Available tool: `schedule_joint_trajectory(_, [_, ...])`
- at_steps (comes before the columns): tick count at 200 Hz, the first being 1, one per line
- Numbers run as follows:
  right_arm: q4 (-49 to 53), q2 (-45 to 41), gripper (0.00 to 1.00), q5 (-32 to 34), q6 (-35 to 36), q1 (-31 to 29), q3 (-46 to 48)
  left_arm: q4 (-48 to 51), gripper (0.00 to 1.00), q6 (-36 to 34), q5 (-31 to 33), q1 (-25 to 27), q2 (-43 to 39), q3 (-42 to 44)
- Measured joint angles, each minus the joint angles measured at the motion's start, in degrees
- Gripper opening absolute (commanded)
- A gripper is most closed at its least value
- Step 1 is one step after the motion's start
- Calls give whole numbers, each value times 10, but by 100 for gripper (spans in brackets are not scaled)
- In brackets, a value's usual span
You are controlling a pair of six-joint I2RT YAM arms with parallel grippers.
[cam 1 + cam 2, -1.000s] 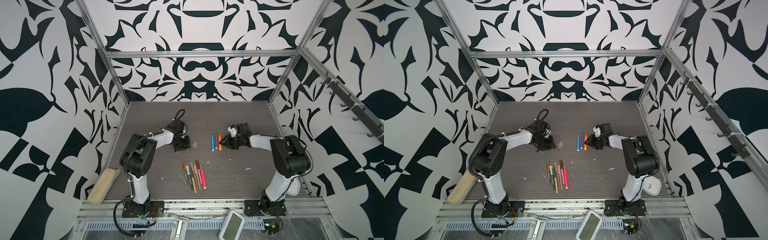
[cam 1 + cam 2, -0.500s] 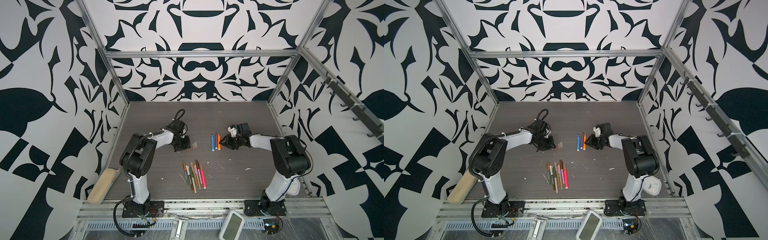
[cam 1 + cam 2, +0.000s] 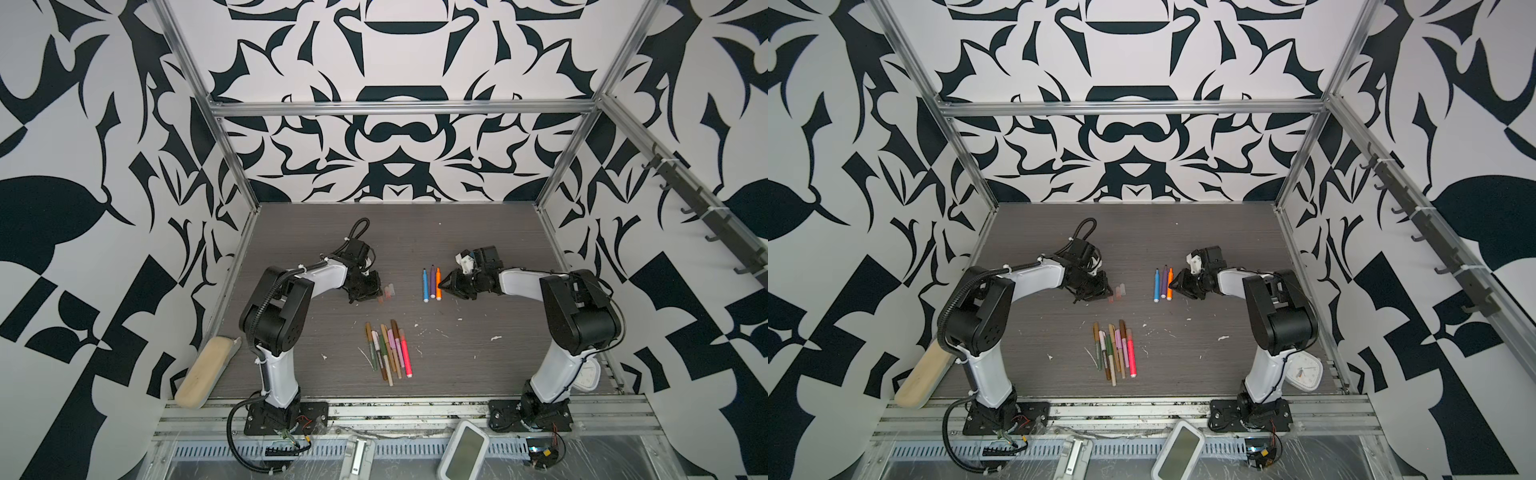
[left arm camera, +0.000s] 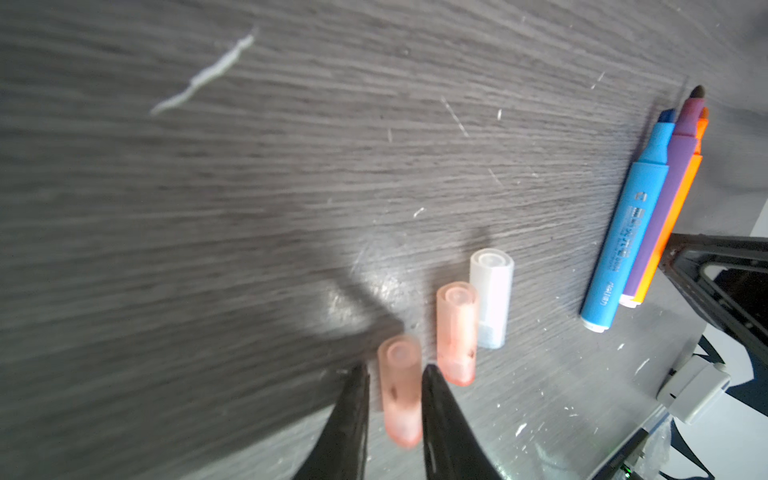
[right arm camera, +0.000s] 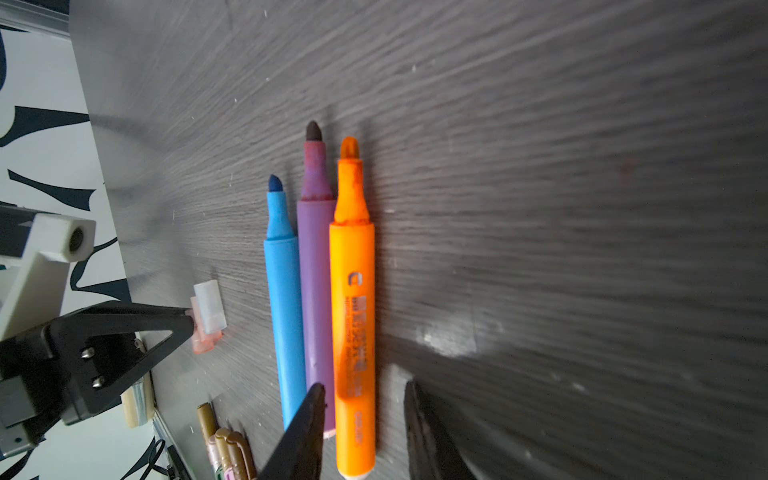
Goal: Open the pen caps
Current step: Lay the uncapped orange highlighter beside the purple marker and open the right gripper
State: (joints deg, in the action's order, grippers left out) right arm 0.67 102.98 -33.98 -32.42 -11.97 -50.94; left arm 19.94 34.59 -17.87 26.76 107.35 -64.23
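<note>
Left wrist view, close in: three pen caps (image 4: 456,332) lying loose on the grey wood-grain table (image 4: 208,208), side by side, mouths all facing one way, left of centre on the table. Short, stubby, translucent; two pinkish with ink smudges inside, plus one clear cap (image 4: 491,297). Nearest pinkish cap (image 4: 399,390) flanked by the left gripper (image 4: 395,368), jaws slightly parted, a sliver of table showing beside one finger: loose around it, not pinched, probably laid beside its neighbours to keep removed caps together.

Further out, blue marker (image 5: 282,291), purple marker (image 5: 316,270) and orange marker (image 5: 353,291), tips bare, touching in a row, likely the finished pile. Right gripper (image 5: 363,385) open astride the orange marker's rear end, with a clear gap on one side. Toward the front edge in both top views, a bundle of thin pens (image 3: 388,351), seemingly capped and waiting.
</note>
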Motion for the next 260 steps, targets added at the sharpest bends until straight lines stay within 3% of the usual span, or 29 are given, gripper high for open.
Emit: schedule_joint_trajectory(260, [2, 2, 35, -6, 12, 2, 0, -42, 29, 46, -29, 0, 0, 0])
